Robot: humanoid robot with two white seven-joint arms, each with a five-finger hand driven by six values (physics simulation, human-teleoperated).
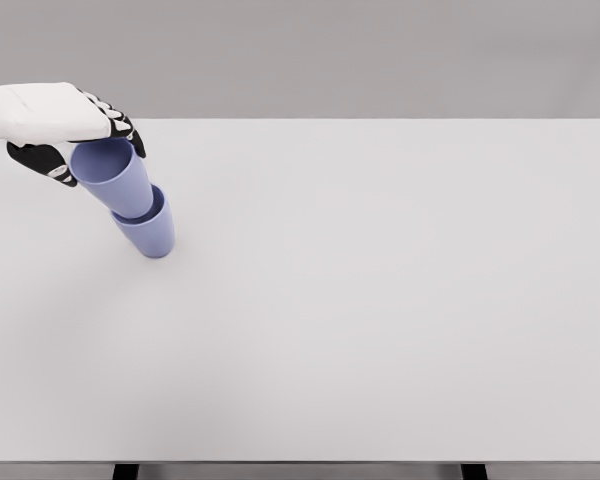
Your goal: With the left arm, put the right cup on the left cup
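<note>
Across most of the view a pale grey table (380, 300) is spread, seen from above. At its far left edge the left hand (60, 125) is shown, white with black fingers (128, 135), wrapped around the rim of a lavender upper cup (115, 175). That cup is held tilted, its base at the mouth of the lower cup (152, 232), which rests on the table. The grasp at the rim appears chosen so the base is left free for nesting. No right arm is seen.
</note>
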